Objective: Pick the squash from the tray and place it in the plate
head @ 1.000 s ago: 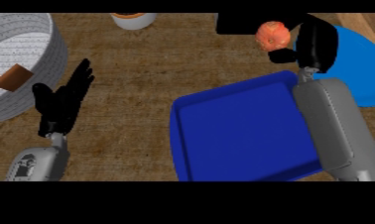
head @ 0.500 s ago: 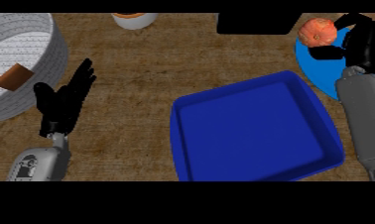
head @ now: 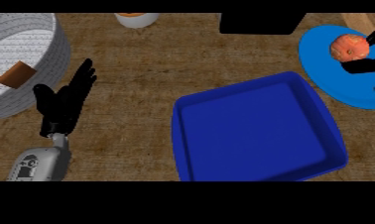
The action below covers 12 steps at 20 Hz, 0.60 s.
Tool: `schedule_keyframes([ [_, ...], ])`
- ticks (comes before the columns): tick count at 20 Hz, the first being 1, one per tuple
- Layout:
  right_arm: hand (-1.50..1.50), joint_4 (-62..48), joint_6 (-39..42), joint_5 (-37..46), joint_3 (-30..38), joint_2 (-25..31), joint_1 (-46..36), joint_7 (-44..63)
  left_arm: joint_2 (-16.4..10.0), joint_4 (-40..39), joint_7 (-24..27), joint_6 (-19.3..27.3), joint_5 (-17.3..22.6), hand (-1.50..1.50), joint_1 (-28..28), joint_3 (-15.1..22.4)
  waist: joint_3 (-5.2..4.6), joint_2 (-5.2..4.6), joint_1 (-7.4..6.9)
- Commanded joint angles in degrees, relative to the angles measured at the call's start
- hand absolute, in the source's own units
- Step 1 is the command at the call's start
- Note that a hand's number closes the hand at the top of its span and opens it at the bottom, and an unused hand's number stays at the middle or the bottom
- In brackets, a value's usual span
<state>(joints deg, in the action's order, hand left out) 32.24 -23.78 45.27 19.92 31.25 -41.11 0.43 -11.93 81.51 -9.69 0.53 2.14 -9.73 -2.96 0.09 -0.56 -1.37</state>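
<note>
Brown counter [head: 154, 74], squash [head: 348, 47] over blue plate [head: 328, 83], right hand [head: 359, 65] clasping it, left hand [head: 64, 103] open

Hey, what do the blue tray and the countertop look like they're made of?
Tray: probably plastic; uniform dark blue, mostly matte, with a faint lighter sheen along its raised rim. Countertop: looks like wood or a wood-look laminate; brown, streaky grain, matte.

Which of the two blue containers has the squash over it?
The round, lighter blue plate at the right edge: the orange squash is held over it. The darker, square tray has raised walls and no squash.
</note>
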Motion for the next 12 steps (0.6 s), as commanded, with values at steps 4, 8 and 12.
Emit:
schedule_keyframes([
  [4,-1.5,-13.0,8.7,-6.0,5.2,3.5,-1.6,-7.8,-1.0,-0.3,-0.7,-1.4,1.1,0.0,-1.3,-1.3,0.08,-0.28,-0.6],
  [8,-1.5,-14.9,7.0,-6.7,5.5,3.3,-3.4,-15.5,0.1,2.0,1.1,-1.1,-0.4,0.0,2.5,0.4,0.07,-0.13,-0.79],
  [12,-1.5,-11.9,4.7,-9.8,8.2,4.0,-4.0,-24.4,-1.5,-1.5,-0.7,-1.1,0.0,0.0,-2.3,-1.8,0.08,-0.24,-0.25],
])
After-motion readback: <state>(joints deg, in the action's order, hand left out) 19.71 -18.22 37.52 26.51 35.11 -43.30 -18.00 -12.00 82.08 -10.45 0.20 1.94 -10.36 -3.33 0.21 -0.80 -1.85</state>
